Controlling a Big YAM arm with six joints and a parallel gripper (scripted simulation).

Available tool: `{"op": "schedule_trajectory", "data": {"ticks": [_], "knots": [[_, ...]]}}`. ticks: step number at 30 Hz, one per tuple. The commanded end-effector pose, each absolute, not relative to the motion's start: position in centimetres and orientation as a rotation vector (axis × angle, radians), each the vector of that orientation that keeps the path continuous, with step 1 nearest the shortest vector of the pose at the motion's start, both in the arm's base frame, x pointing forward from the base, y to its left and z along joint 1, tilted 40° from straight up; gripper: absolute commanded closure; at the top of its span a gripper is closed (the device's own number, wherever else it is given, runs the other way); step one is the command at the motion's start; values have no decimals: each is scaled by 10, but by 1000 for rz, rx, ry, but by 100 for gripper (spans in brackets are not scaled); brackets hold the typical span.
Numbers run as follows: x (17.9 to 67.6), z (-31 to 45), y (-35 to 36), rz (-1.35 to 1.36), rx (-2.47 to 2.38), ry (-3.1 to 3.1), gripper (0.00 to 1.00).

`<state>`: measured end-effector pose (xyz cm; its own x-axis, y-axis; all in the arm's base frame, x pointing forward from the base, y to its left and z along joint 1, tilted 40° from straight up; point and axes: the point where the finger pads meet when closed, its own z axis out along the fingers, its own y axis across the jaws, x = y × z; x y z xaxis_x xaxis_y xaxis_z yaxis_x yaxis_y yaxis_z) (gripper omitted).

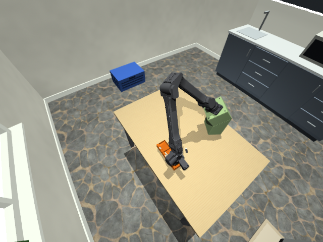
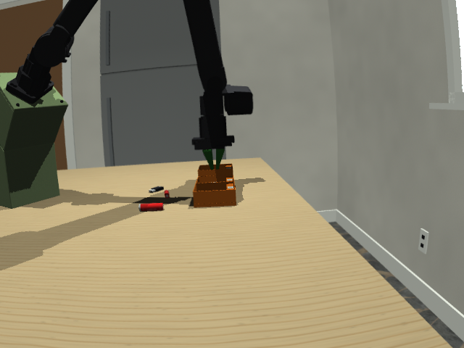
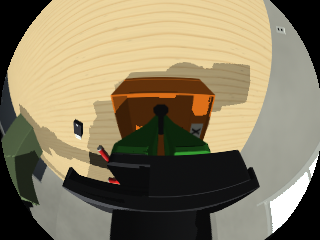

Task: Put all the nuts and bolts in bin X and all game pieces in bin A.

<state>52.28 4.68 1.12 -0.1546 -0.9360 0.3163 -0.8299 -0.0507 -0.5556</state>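
A: Where is the gripper?

B: It hangs straight down over the orange bins, its 2 green fingers dipping to the rim of the far compartment. The fingers are pinched nearly together on something small and dark; the wrist view shows only a blackish knob at the tips, too small to say whether it is a nut, a bolt or a game piece.

A: What do the bins look like?

B: They form a row of low, open-topped orange boxes joined end to end, standing near the desk edge on the wall side. Small pale labels sit on their right-hand walls; in the wrist view 1 label shows a dark mark, but I cannot read the letter.

A: And the loose things?

B: 3 lie on the desk left of the bins: a red cylinder on its side nearest the camera, a small red piece behind it, and a short black-and-white object farther back. All 3 are apart from each other and from the bins.

A: The arm's mount?

B: A green pedestal at the desk's far left.
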Motion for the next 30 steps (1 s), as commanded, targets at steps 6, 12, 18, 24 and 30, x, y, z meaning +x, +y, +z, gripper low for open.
{"op": "schedule_trajectory", "data": {"ticks": [6, 12, 18, 24, 30], "knots": [[520, 13, 51, -990, -1917, 2028, 100], [519, 12, 51, -989, -1919, 2029, 71], [519, 11, 51, -988, -1921, 2029, 71], [518, 11, 51, -988, -1922, 2030, 71], [518, 10, 51, -987, -1924, 2030, 71]]}}
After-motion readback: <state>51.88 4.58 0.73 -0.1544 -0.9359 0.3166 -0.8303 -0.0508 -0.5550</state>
